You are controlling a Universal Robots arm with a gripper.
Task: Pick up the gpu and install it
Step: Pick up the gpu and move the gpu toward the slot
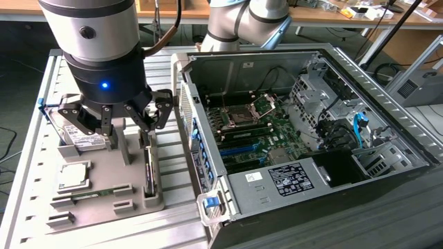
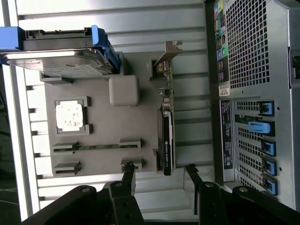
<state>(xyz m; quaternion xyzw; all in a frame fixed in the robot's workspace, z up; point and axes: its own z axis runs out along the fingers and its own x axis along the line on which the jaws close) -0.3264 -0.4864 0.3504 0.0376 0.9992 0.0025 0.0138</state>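
The gpu (image 1: 149, 168) stands on edge in a slot along one side of the grey tray (image 1: 116, 174). Above the tray the fingers (image 2: 128, 169) are spread wide, touching nothing, with the gpu still below them.

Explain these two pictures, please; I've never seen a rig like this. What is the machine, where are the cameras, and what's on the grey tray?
This is a robot arm. Its gripper hangs open and empty above the grey tray. One picture comes from a camera standing off the arm; the other looks down from a camera on its wrist. On the tray are a hard drive, a square silver chip, a narrow memory stick, and the gpu, a dark card standing on its edge, nearest the gripper. Beside the tray, on the exterior view's right, sits an open computer case with its motherboard showing.
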